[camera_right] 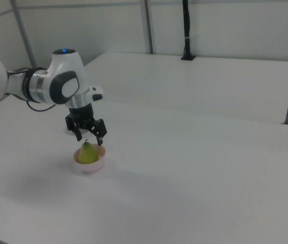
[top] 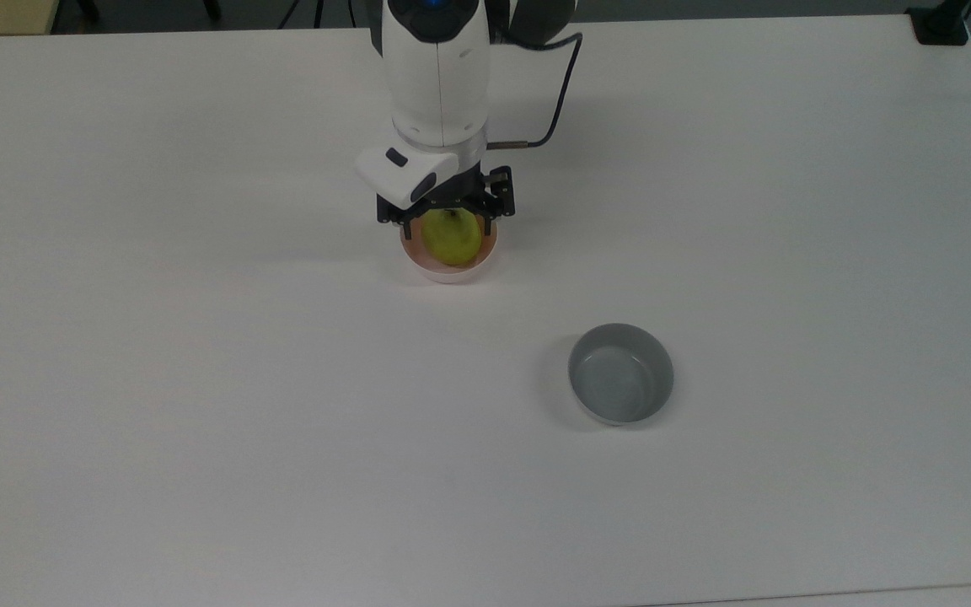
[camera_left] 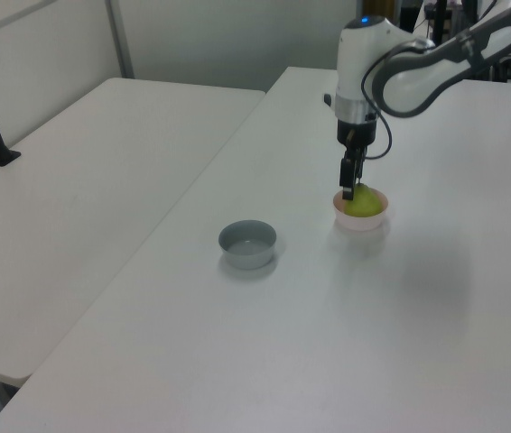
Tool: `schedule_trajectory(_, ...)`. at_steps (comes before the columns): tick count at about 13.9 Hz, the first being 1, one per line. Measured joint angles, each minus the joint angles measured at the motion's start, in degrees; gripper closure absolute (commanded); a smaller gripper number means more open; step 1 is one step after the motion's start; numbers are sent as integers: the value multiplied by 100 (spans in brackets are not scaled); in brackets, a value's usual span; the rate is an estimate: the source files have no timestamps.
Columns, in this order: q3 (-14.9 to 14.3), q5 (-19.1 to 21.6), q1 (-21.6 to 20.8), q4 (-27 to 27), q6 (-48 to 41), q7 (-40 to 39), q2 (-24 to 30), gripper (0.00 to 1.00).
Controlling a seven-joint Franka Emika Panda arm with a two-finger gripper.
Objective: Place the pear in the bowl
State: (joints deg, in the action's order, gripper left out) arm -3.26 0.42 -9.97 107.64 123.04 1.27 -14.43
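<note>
The yellow-green pear rests upright inside the pale pink bowl, its stem pointing up. My gripper hangs just above the pear, open, with a finger on each side of the stem and nothing held.
A grey bowl stands by itself on the white table, toward the top view's lower right of the pink bowl. A second white table adjoins on the left view's left. A black post stands at the far table's back.
</note>
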Motion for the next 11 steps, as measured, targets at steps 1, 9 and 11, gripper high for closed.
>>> schedule_trajectory(1, -17, 0, 2, -213, -395, 3, 104, 0)
schedule_trajectory(9, -86, -290, 169, -1063, -2477, 364, 1228, 0)
schedule_trajectory(11, -94, -296, 291, -1227, -2673, 364, 1260, 0)
